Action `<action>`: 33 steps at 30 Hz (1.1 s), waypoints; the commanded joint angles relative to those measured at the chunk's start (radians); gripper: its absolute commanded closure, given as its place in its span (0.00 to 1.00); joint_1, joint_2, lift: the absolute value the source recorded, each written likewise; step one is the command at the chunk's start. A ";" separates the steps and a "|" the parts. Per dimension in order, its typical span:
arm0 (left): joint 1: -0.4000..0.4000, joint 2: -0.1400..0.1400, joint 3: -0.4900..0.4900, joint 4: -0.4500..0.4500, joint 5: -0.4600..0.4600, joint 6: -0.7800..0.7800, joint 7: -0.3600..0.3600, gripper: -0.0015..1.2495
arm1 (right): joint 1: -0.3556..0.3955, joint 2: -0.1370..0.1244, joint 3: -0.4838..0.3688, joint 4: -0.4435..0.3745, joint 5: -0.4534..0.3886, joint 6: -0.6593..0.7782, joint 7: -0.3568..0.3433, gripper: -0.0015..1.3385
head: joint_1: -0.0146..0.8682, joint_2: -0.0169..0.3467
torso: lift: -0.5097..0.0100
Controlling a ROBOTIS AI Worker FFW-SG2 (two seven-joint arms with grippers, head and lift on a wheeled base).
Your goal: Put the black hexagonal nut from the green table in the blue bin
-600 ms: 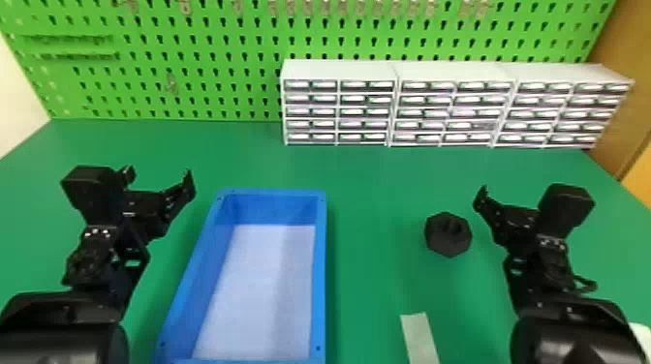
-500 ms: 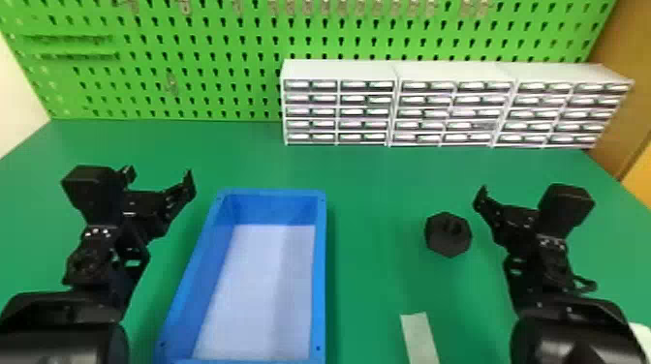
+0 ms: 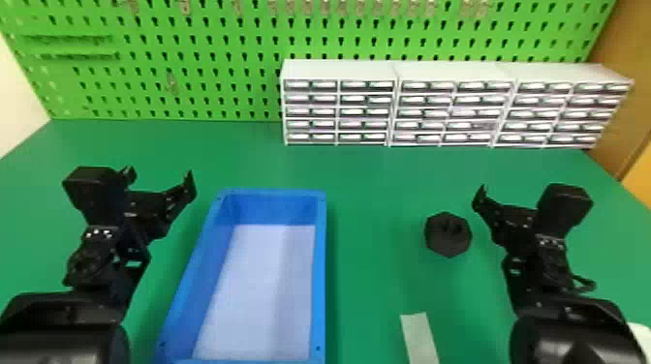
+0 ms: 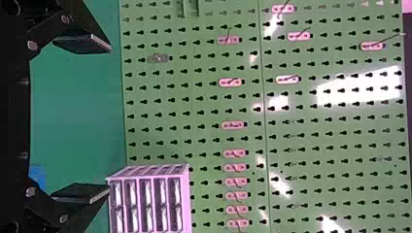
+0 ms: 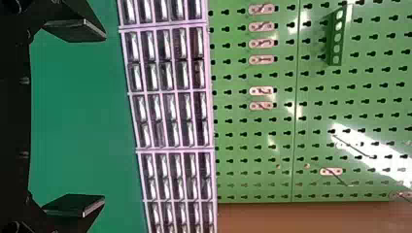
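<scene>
Arrangement of the work area about the blue bin. The bin stands on the green table, its pale floor visible within blue walls. The black hexagonal nut lies on the table to the right of the bin, apart from it, in the gap between the bin and the right hand. The right hand is farther to the right of the bin, just beside the nut and not touching it; its two flat fingers stand wide apart with nothing between them. The left hand is to the left of the bin, near its far end; its fingers likewise stand wide apart and hold nothing. A pale strip lies flat on the table to the right of the bin, nearer the robot than the nut. Three adjoining drawer units stand beyond the bin, mostly to its right, along the back of the table. Behind the bin and the drawer units rises a green pegboard bearing a row of small hooks.
</scene>
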 commanded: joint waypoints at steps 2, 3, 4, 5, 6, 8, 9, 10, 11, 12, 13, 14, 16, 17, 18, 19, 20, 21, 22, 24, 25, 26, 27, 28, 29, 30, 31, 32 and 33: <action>0.001 0.000 -0.002 0.000 0.001 0.000 0.000 0.20 | 0.002 0.000 -0.002 0.000 -0.002 0.002 0.000 0.09 | 0.79 0.19 | 0.79; 0.001 0.000 -0.001 0.000 0.000 0.000 0.000 0.20 | 0.001 0.000 -0.004 0.000 -0.002 0.002 0.000 0.09 | 0.79 0.19 | 0.79; 0.001 0.000 -0.001 0.000 0.001 0.000 0.000 0.20 | 0.001 0.000 -0.002 0.000 -0.002 0.002 0.000 0.09 | 0.79 0.19 | 0.79; 0.001 0.000 -0.001 0.000 0.001 0.000 0.000 0.20 | 0.001 0.000 -0.002 0.000 -0.002 0.002 0.000 0.09 | 0.79 0.19 | 0.79; -0.001 0.000 -0.001 0.000 0.000 0.000 0.000 0.20 | 0.001 0.000 -0.002 0.000 0.000 0.003 0.000 0.09 | 0.79 0.19 | 0.79; -0.001 0.000 -0.001 0.000 0.000 0.000 0.000 0.20 | -0.001 0.000 -0.001 0.000 -0.002 0.003 0.000 0.09 | 0.79 0.19 | 0.79; -0.001 0.000 -0.001 0.000 0.000 0.000 0.000 0.20 | -0.001 0.000 -0.002 0.000 -0.002 0.005 0.000 0.09 | 0.79 0.19 | 0.79; -0.001 0.000 -0.002 0.000 0.000 0.000 0.000 0.20 | -0.001 0.000 -0.002 0.000 -0.002 0.005 0.000 0.09 | 0.79 0.19 | 0.79; -0.001 0.000 -0.002 0.000 0.000 0.000 0.000 0.20 | -0.003 0.000 -0.002 0.000 -0.002 0.006 0.000 0.09 | 0.79 0.19 | 0.79; -0.001 0.000 -0.002 0.000 0.000 0.000 0.000 0.20 | -0.003 -0.002 -0.001 0.000 -0.002 0.008 0.000 0.09 | 0.79 0.19 | 0.79; -0.001 0.000 -0.002 0.000 0.000 0.000 0.000 0.20 | -0.003 -0.002 -0.001 0.000 -0.002 0.008 0.000 0.09 | 0.79 0.19 | 0.79; -0.001 0.000 -0.001 0.000 0.000 0.000 0.000 0.20 | -0.004 -0.002 -0.001 0.000 -0.002 0.008 0.000 0.09 | 0.79 0.19 | 0.79; -0.001 0.000 -0.001 0.002 0.000 0.000 0.000 0.20 | -0.006 -0.003 -0.001 0.000 -0.003 0.012 0.000 0.09 | 0.79 0.19 | 0.79; -0.001 0.000 -0.001 0.000 0.001 0.000 0.000 0.20 | -0.006 -0.005 -0.001 0.000 -0.006 0.015 0.000 0.09 | 0.79 0.19 | 0.79; -0.001 0.000 0.001 0.000 0.001 0.000 0.000 0.20 | -0.007 -0.006 0.001 0.000 -0.006 0.017 0.000 0.09 | 0.79 0.19 | 0.79; -0.001 0.000 0.001 0.000 0.001 0.000 0.000 0.20 | -0.009 -0.006 0.001 0.000 -0.006 0.018 0.000 0.09 | 0.79 0.19 | 0.79; 0.001 0.000 0.002 0.000 0.001 0.000 0.000 0.20 | -0.012 -0.008 0.001 0.000 -0.006 0.025 0.000 0.09 | 0.79 0.19 | 0.79; -0.001 0.000 0.002 0.000 0.003 0.000 0.000 0.20 | -0.013 -0.009 0.002 -0.002 -0.006 0.032 0.000 0.09 | 0.79 0.19 | 0.79; 0.001 0.000 0.004 0.000 0.003 0.000 0.000 0.20 | -0.015 -0.011 0.002 -0.005 -0.006 0.041 0.000 0.09 | 0.79 0.19 | 0.79; 0.001 0.000 0.004 0.000 0.003 0.000 0.000 0.20 | -0.021 -0.015 0.002 -0.026 0.000 0.087 0.000 0.09 | 0.79 0.19 | 0.79; 0.001 0.000 0.002 0.000 0.003 0.000 0.000 0.20 | -0.022 -0.017 0.002 -0.034 0.003 0.114 0.000 0.09 | 0.79 0.19 | 0.79; 0.001 0.000 0.002 0.000 0.003 0.000 0.000 0.20 | -0.027 -0.020 0.002 -0.046 0.012 0.150 0.000 0.09 | 0.79 0.19 | 0.79; 0.001 0.000 0.004 0.000 0.003 0.000 0.000 0.20 | -0.033 -0.023 0.002 -0.055 0.018 0.178 0.002 0.09 | 0.79 0.19 | 0.79; 0.001 0.000 0.004 0.000 0.004 0.000 0.000 0.20 | -0.038 -0.028 0.004 -0.063 0.020 0.209 0.002 0.09 | 0.79 0.19 | 0.79; 0.001 0.000 0.002 0.000 0.004 0.000 0.000 0.20 | -0.044 -0.034 0.004 -0.067 0.018 0.239 0.005 0.09 | 0.79 0.19 | 0.79; 0.001 0.000 0.002 0.000 0.004 0.000 0.000 0.20 | -0.050 -0.038 0.004 -0.072 0.018 0.267 0.011 0.09 | 0.79 0.19 | 0.79; 0.001 0.000 0.002 0.000 0.003 0.000 0.000 0.20 | -0.058 -0.044 0.004 -0.077 0.018 0.296 0.018 0.09 | 0.79 0.19 | 0.79; 0.001 0.000 0.004 0.000 0.004 0.000 0.000 0.20 | -0.070 -0.052 0.007 -0.080 0.020 0.339 0.025 0.09 | 0.79 0.19 | 0.79; 0.002 0.000 0.004 0.000 0.004 0.000 0.000 0.20 | -0.079 -0.057 0.010 -0.083 0.025 0.371 0.029 0.09 | 0.79 0.19 | 0.79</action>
